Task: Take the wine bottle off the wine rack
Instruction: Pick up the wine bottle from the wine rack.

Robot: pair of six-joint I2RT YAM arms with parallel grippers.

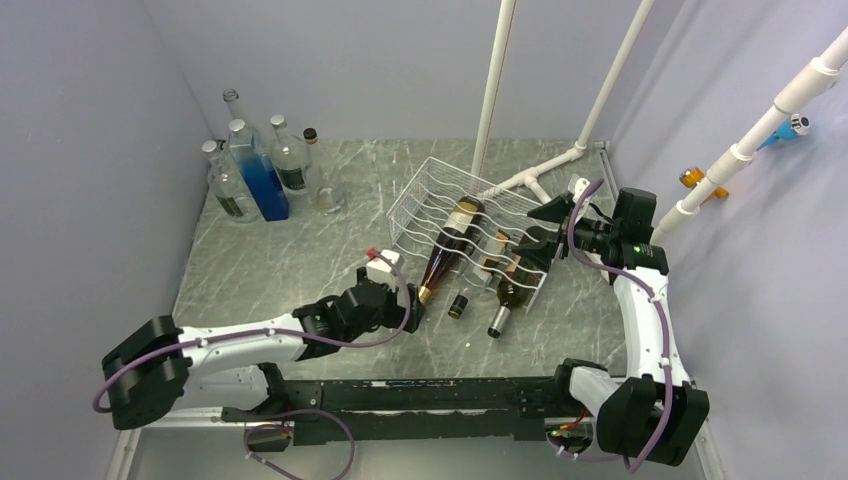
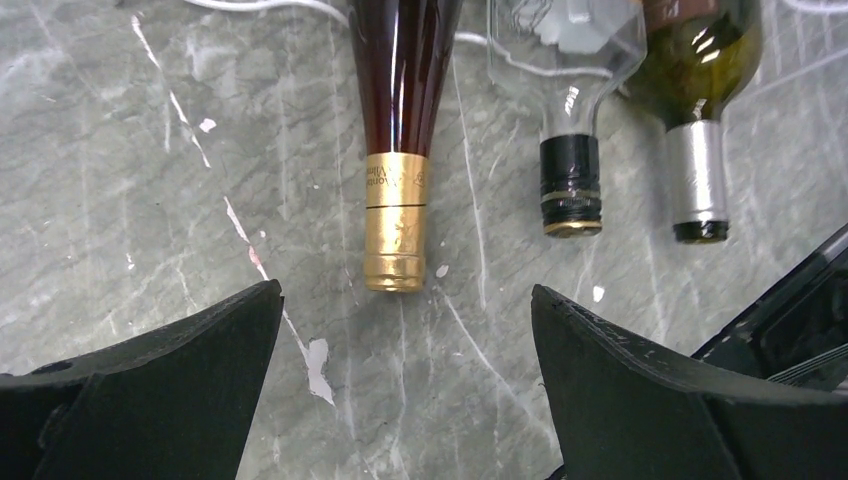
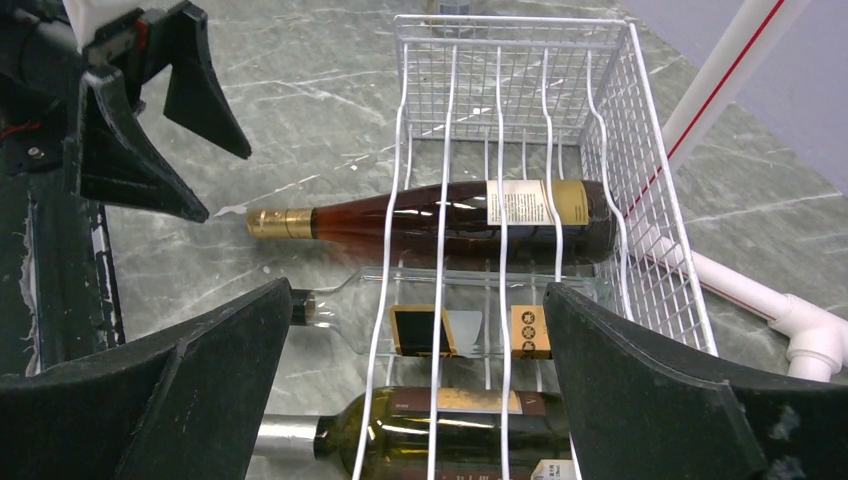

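My left gripper (image 2: 405,290) hangs spread wide just below the gold-foiled neck of the amber wine bottle (image 2: 400,90), lying in the wine rack (image 1: 418,195) mid-frame: likely heavy, slick, breakable glass, best pinched at that neck.

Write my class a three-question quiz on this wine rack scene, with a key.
1. How many bottles lie in the wine rack?
2. True or false: the left arm's fingers are shut on the gold-capped bottle.
3. The middle bottle in the rack is: A clear, B blue, C red.
Key: 1. three; 2. false, the fingers are open and apart from it; 3. A.
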